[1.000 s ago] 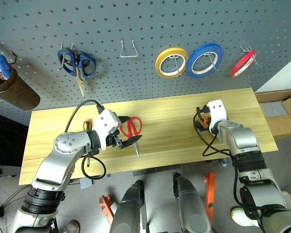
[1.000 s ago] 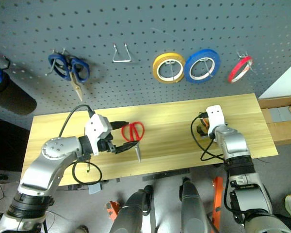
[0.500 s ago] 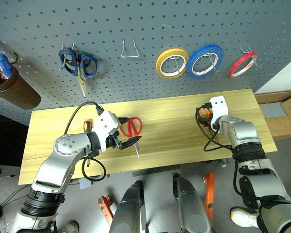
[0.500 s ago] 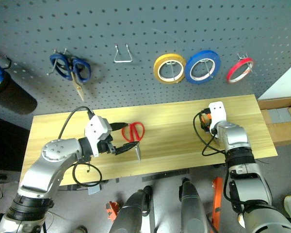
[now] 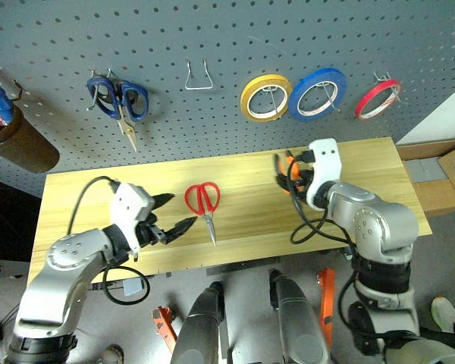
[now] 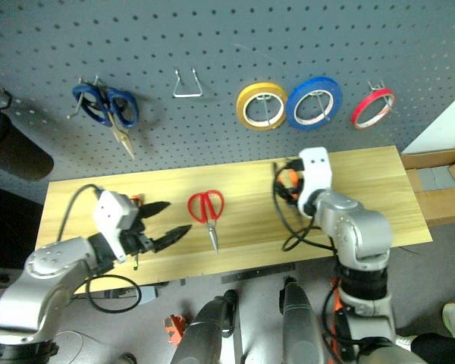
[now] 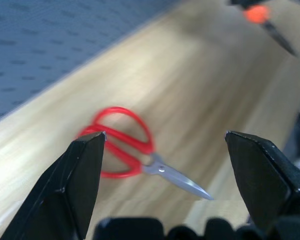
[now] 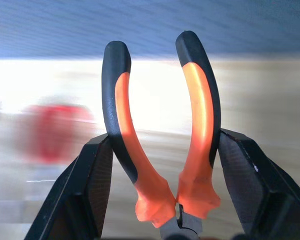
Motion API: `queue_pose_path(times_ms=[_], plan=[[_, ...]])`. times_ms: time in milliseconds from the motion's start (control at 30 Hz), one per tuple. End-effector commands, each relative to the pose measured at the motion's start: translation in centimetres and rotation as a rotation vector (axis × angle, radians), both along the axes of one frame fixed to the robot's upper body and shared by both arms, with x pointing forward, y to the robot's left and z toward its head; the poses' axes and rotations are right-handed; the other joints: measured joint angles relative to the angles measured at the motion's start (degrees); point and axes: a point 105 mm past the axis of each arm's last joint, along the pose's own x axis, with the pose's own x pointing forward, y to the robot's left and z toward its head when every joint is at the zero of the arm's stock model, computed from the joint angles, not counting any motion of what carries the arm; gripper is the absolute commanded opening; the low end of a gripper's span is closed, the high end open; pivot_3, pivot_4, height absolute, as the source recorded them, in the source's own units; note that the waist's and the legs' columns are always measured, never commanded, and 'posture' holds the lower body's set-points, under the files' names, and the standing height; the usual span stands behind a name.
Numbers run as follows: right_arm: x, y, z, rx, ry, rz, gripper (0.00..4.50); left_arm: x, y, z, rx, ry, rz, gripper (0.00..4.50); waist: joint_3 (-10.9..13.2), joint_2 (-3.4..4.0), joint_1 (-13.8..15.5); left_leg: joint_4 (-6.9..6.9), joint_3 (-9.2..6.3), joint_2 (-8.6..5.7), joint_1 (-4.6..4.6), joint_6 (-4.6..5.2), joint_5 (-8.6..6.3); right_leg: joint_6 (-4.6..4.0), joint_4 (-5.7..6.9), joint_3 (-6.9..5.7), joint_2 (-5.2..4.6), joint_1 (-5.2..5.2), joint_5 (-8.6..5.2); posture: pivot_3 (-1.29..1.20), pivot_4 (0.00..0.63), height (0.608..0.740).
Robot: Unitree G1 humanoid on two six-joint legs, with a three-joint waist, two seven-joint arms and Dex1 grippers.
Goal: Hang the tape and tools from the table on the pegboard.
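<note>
Your right gripper is clamped on the pliers: the two black fingers press against the outside of the curved, rubbery orange-and-black handles, which rise between them with a gap at the tips. In the head views you see that gripper held above the surface, a long top of pale yellowish wood with visible grain, at about 2 o'clock from the red-handled scissors.

Your left gripper stands with its pointed black fingers spread wide and nothing between them. It hovers over the near left part of the surface, at about 8 o'clock from the scissors and clear of them. The scissors lie flat on the wood, their red loops toward the pegboard and their slim steel blades pointing at the near edge.

On the dark grey perforated pegboard, the thin red ring of tape hangs from a small metal hook at the far right. Just beside it, at its 9 o'clock, hang the wider blue tape ring and then the yellow tape ring. A bare wire hook sits further left, and the blue-handled scissors hang with blades down.
</note>
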Motion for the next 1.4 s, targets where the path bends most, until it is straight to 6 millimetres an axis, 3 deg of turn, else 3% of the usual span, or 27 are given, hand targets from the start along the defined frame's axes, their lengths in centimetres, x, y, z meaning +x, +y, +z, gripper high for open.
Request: queue_pose_path(times_ms=[33,167,367,633,867,1167,1400], plan=[[-2.3,1.9,3.8,0.077,-0.115,0.076,2.7,-0.8,1.2,0.8,-0.023,-0.039,0.079,4.1,0.0,0.0,0.15,0.01,0.0,-0.02,0.0,0.0,0.0,-0.01,-0.03,0.01,0.0,0.0,0.0,-0.07,0.383,0.74],[-1.8,3.6,8.0,0.172,-0.223,0.116,2.7,-0.6,1.5,1.7,-0.032,-0.089,0.116,4.1,-0.01,0.0,0.67,0.05,-0.05,-0.09,-0.01,-0.02,0.01,-0.11,-0.03,-0.06,-0.02,0.01,0.1,-0.06,0.38,0.74],[0.9,5.6,14.9,0.261,-0.45,0.112,2.7,0.0,1.4,3.1,-0.07,-0.135,0.125,4.1,-0.01,-0.01,0.28,0.02,-0.05,-0.03,0.0,-0.18,0.11,-0.15,0.02,-0.15,-0.01,-0.02,0.15,-0.05,0.374,0.74],[2.4,7.8,19.7,0.396,-0.565,0.061,2.7,0.2,1.0,4.8,-0.132,-0.18,0.097,4.1,-0.02,-0.01,-0.06,-0.05,0.12,0.01,-0.03,-0.2,0.12,-0.16,0.0,-0.09,-0.02,-0.17,0.15,-0.03,0.365,0.74],[3.8,8.5,18.9,0.386,-0.554,0.031,2.7,0.4,1.1,4.9,-0.13,-0.188,0.108,4.1,-0.02,-0.01,-0.1,0.03,0.16,0.05,-0.03,-0.19,0.29,-0.3,0.08,-0.08,0.03,-0.22,0.55,-0.03,0.36,0.74],[5.2,7.8,17.4,0.32,-0.559,-0.009,2.69,0.9,0.6,5.0,-0.124,-0.21,0.097,4.1,-0.02,-0.02,-0.04,-0.02,0.17,0.12,-0.03,-0.12,0.73,-0.36,0.03,-0.05,0.15,-0.24,1.12,-0.05,0.357,0.74],[5.9,7.1,17.9,0.312,-0.549,-0.016,2.69,1.6,0.4,5.3,-0.107,-0.242,0.09,4.1,-0.04,-0.03,-0.05,-0.02,0.2,0.15,-0.03,-0.14,0.76,-0.4,0.03,-0.03,0.18,-0.25,1.19,-0.06,0.348,0.74]])
